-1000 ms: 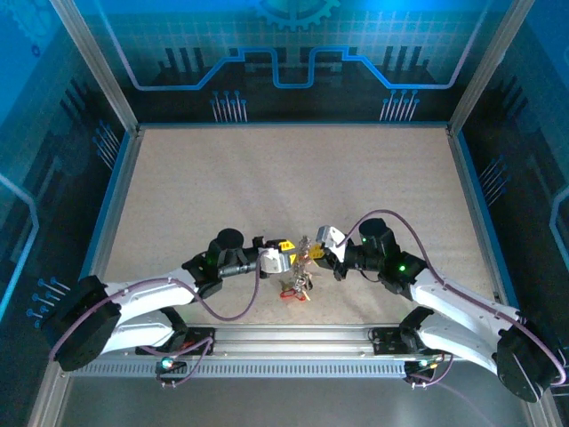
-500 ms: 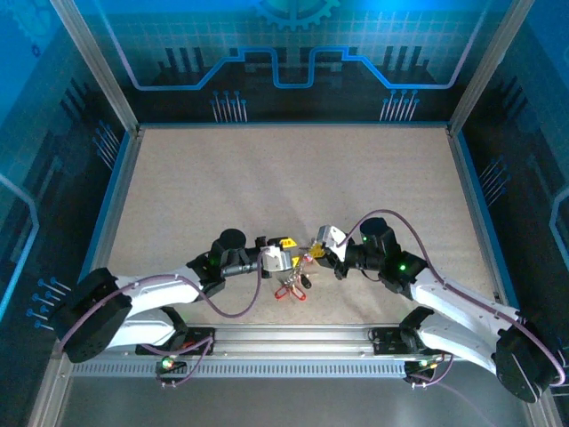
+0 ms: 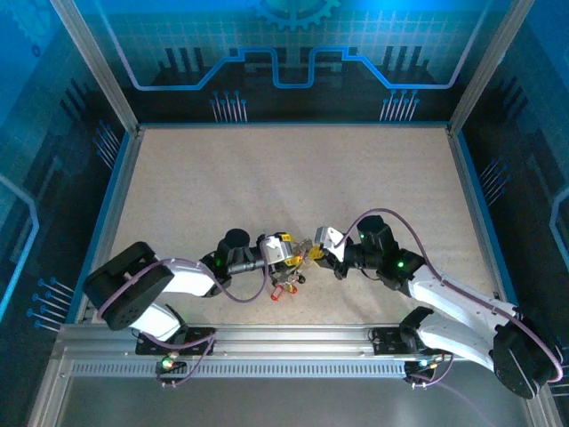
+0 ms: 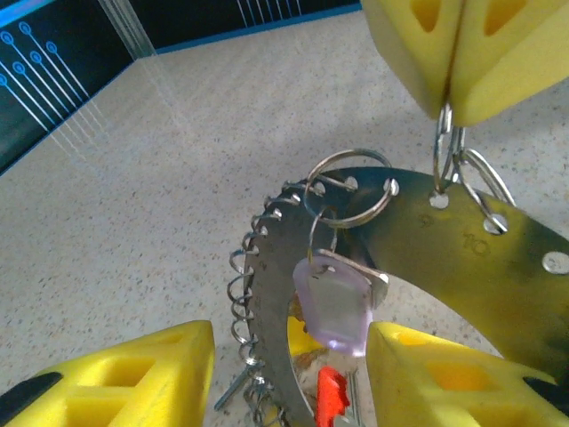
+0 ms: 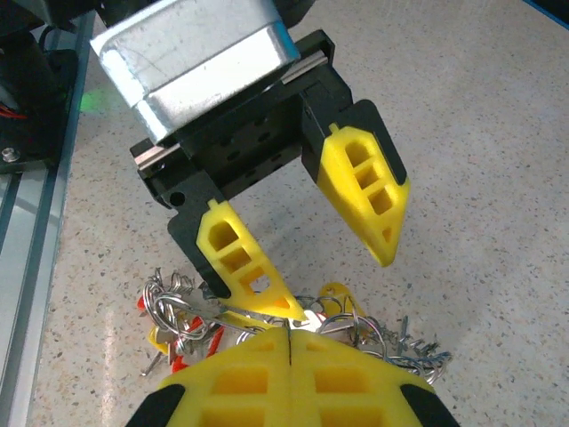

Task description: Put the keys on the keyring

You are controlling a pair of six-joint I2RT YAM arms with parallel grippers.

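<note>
On keyring (image 4: 498, 258), pale key (image 4: 333, 307) hanging vertically

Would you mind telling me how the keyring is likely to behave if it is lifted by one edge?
The keyring looks like flat sheet metal, so it should stay stiff. The pale key dangles loosely from its rim, so it will probably swing. Its smooth faces may slip in a grip.

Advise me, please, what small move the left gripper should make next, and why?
Probably ease the left gripper a little forward, then close it on the keyring. Its fingers stand open either side of it, the pale purple key already hangs from a split ring threaded through the keyring's holes, and the right gripper is shut on a small link at the rim.
</note>
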